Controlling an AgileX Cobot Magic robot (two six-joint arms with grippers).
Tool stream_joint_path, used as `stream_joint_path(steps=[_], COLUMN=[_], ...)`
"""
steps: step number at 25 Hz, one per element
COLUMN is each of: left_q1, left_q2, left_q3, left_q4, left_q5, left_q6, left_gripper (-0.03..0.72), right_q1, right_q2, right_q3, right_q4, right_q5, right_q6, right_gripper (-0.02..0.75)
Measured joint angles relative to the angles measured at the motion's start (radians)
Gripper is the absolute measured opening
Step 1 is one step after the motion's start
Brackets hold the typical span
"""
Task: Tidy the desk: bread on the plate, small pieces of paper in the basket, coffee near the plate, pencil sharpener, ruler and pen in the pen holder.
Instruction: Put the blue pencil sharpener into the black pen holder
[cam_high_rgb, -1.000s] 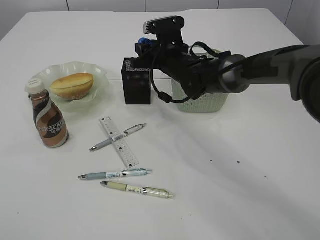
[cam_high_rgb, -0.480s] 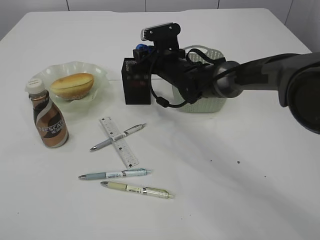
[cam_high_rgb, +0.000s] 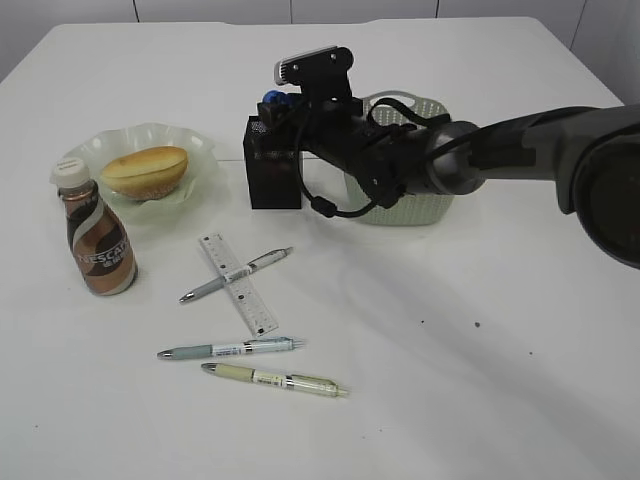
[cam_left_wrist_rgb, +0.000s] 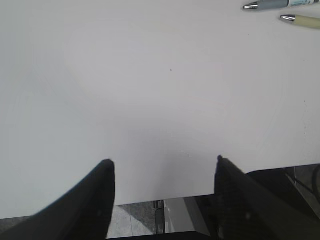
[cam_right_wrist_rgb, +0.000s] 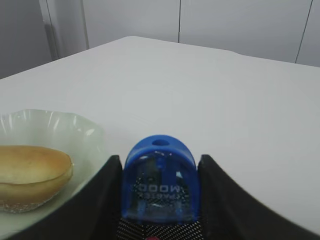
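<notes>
My right gripper (cam_high_rgb: 274, 106) (cam_right_wrist_rgb: 159, 167) is shut on the blue pencil sharpener (cam_high_rgb: 271, 99) (cam_right_wrist_rgb: 160, 182), just above the black mesh pen holder (cam_high_rgb: 272, 178) (cam_right_wrist_rgb: 160, 231). The bread (cam_high_rgb: 145, 170) (cam_right_wrist_rgb: 30, 175) lies on the green plate (cam_high_rgb: 198, 150) (cam_right_wrist_rgb: 65, 125). The coffee (cam_high_rgb: 98, 245) stands upright in front of the plate. A pen (cam_high_rgb: 236, 273) lies across the ruler (cam_high_rgb: 240, 292); two more pens (cam_high_rgb: 228, 349) (cam_high_rgb: 275, 379) lie nearer. The basket (cam_high_rgb: 412, 208) sits behind my right arm. The small pieces of paper are out of view. My left gripper (cam_left_wrist_rgb: 163, 161) is open and empty over the desk's near edge.
The white desk (cam_high_rgb: 480, 350) is bare at its front right. In the left wrist view two pen tips (cam_left_wrist_rgb: 272, 4) (cam_left_wrist_rgb: 300, 20) show at the top right, and the desk's front edge (cam_left_wrist_rgb: 165, 196) runs between the fingers. My right arm reaches across in front of the basket.
My right gripper has carried the pencil sharpener left and slightly down, now over the pen holder's mouth. Everything on the desk has stayed put.
</notes>
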Motion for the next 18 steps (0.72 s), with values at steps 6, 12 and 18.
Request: stream_joint_path(steps=[6, 12, 18], left_q1=[0.000, 0.000, 0.000], left_q2=[0.000, 0.000, 0.000], left_q3=[0.000, 0.000, 0.000], left_q4=[0.000, 0.000, 0.000], left_q5=[0.000, 0.003, 0.006], left_q6=[0.000, 0.000, -0.004], left_gripper=[0.458, 0.458, 0.458], right_q1=[0.000, 0.000, -0.002], right_q2=[0.000, 0.009, 0.017], right_q3=[-0.002, -0.010, -0.016], right_q4=[-0.032, -0.034, -0.034], right_q5=[0.002, 0.036, 0.045], right_q6=[0.028, 0.058, 0.060], right_gripper=[0.333, 0.378, 0.399])
